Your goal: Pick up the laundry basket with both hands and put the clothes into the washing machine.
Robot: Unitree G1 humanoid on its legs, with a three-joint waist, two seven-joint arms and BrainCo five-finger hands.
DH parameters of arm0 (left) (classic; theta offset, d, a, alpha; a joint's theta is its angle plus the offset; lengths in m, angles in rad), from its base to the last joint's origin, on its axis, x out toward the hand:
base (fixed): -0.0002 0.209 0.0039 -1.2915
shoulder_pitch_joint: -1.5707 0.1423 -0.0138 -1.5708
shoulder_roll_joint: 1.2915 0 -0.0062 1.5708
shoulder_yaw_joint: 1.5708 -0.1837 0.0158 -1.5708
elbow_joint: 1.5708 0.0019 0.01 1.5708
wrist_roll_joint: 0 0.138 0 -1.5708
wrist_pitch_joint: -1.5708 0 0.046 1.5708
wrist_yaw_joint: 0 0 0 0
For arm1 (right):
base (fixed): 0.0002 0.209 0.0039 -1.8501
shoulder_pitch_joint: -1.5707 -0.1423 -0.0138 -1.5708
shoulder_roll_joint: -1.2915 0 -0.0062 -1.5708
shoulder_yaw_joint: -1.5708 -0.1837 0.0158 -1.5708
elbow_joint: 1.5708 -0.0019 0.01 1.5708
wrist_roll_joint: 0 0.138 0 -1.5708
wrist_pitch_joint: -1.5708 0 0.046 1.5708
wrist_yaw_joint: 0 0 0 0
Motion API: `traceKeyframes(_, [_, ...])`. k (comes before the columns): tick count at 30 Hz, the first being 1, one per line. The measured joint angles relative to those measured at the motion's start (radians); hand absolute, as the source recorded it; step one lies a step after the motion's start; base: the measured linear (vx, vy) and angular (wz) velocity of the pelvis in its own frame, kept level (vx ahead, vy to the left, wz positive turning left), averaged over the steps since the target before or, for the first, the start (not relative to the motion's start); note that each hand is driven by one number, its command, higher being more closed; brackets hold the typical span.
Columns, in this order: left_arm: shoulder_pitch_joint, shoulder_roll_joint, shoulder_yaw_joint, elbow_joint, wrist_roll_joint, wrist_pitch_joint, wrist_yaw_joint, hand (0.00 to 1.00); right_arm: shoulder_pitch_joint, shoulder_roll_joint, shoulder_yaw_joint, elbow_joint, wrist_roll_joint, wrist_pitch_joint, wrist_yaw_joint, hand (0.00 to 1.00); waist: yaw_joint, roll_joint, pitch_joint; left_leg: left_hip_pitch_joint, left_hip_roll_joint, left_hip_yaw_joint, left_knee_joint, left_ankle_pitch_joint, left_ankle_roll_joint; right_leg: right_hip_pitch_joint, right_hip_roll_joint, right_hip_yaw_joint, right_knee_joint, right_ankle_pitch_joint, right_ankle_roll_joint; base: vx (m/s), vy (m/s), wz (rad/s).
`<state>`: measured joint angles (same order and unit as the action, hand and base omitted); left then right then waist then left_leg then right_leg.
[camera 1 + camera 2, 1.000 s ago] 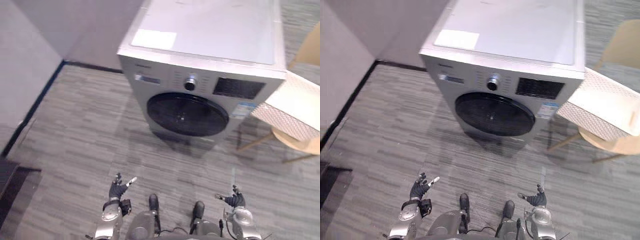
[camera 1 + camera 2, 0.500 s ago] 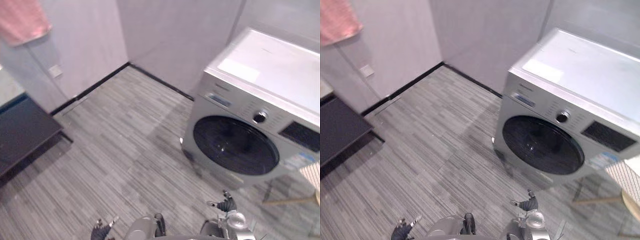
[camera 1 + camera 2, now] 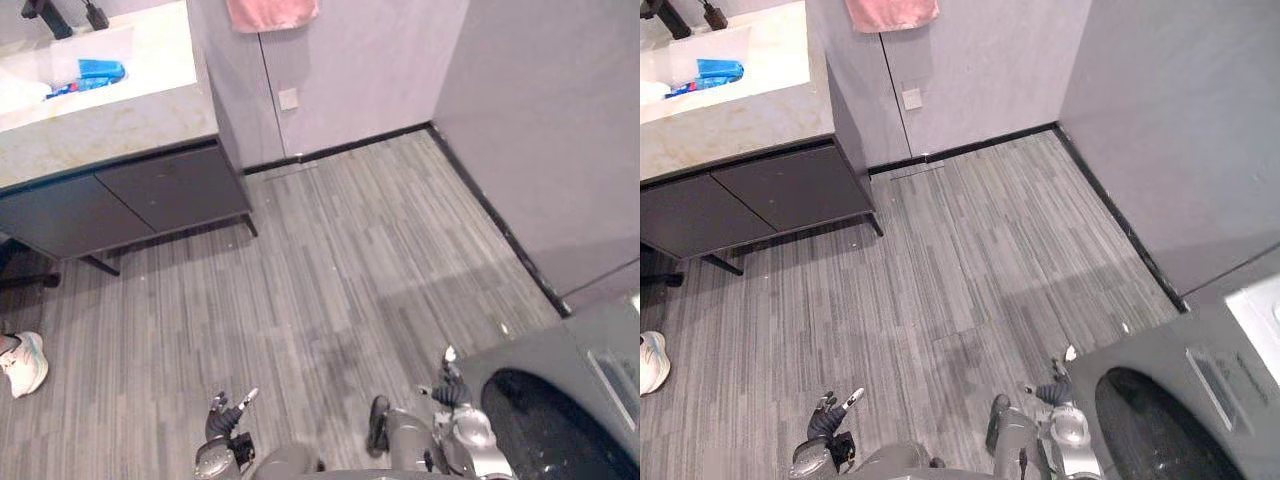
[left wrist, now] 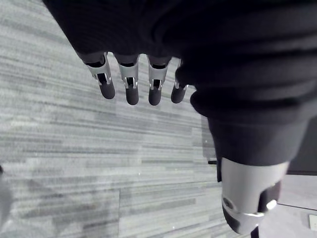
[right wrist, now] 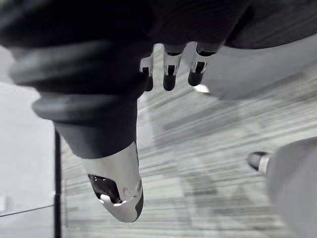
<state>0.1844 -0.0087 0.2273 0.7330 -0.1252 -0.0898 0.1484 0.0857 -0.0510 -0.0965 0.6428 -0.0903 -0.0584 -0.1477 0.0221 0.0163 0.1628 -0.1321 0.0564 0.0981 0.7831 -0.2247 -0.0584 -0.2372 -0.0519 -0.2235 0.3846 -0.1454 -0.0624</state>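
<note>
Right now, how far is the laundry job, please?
Both the left hand and the right hand hang open over the floor, holding nothing. The washing machine stands at the robot's right, its dark door closed. This fits either before fetching the basket or after loading and closing the door.

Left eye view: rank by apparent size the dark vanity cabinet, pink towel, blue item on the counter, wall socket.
1. Dark vanity cabinet, largest by far.
2. Pink towel, cut off by the view's top edge, so its full size is unknown.
3. Blue item on the counter.
4. Wall socket, smallest.
</note>
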Motion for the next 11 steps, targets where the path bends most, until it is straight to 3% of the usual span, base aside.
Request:
traceKeyframes(2, [-0.007,0.001,-0.002,-0.014,0.000,0.000,-0.018,0.00,-0.004,0.005,-0.003,-0.006,0.001,-0.007,-0.001,0.00,0.016,-0.018,-0.006,-0.057,0.109,0.125,0.104,-0.028,0.036,0.073,0.011,-0.008,-0.033,-0.009,-0.015,0.33,-0.150,0.02])
traceKeyframes(4, [-0.011,0.000,-0.001,-0.037,0.000,-0.003,-0.019,0.00,-0.001,-0.002,-0.010,-0.002,0.001,-0.005,-0.001,0.00,0.018,-0.023,-0.008,-0.090,0.155,0.166,0.046,-0.030,0.038,0.115,0.000,-0.025,-0.078,-0.009,-0.015,0.31,-0.101,0.17])
traceKeyframes(5, [-0.015,0.004,-0.001,-0.038,0.003,-0.005,-0.019,0.00,0.004,-0.007,-0.025,-0.001,0.001,-0.003,-0.002,0.00,0.017,-0.022,-0.008,-0.110,0.181,0.184,-0.065,-0.027,0.033,0.147,-0.013,-0.056,-0.118,-0.010,-0.012,0.22,-0.020,0.33])
traceKeyframes(7, [-0.027,0.004,-0.001,-0.032,0.003,-0.003,-0.019,0.00,0.017,-0.010,-0.041,0.004,0.000,-0.002,-0.003,0.00,0.017,-0.020,-0.009,-0.113,0.186,0.186,-0.218,-0.009,0.004,0.168,-0.025,-0.086,-0.136,-0.012,0.000,0.17,0.049,0.43])
traceKeyframes(8, [-0.034,0.004,-0.002,-0.026,0.004,-0.003,-0.018,0.00,0.029,-0.018,-0.050,0.031,-0.003,-0.001,-0.005,0.00,0.018,-0.010,-0.014,-0.103,0.187,0.182,-0.377,0.065,-0.042,0.181,-0.026,-0.103,-0.140,-0.026,0.029,0.16,0.134,0.35])
traceKeyframes(9, [-0.030,0.002,-0.004,-0.020,0.004,-0.003,-0.019,0.00,0.028,-0.031,-0.052,0.045,-0.004,0.001,-0.005,0.00,0.019,0.015,-0.029,-0.099,0.193,0.162,-0.451,0.189,-0.037,0.183,-0.012,-0.106,-0.135,-0.039,0.050,0.13,0.156,0.23])
traceKeyframes(10, [-0.028,0.006,-0.004,-0.011,0.004,-0.002,-0.019,0.00,0.028,-0.036,-0.053,0.053,-0.004,0.002,-0.005,0.00,0.018,0.022,-0.034,-0.089,0.192,0.154,-0.470,0.173,-0.035,0.183,-0.008,-0.104,-0.128,-0.046,0.060,0.14,0.200,0.16])
traceKeyframes(11, [-0.032,0.021,-0.004,0.000,0.006,-0.002,-0.019,0.00,0.026,-0.025,-0.054,0.067,-0.009,0.003,-0.005,0.00,0.014,0.006,-0.037,-0.072,0.175,0.153,-0.507,0.172,-0.033,0.183,-0.026,-0.103,-0.124,-0.049,0.067,0.09,0.136,0.12])
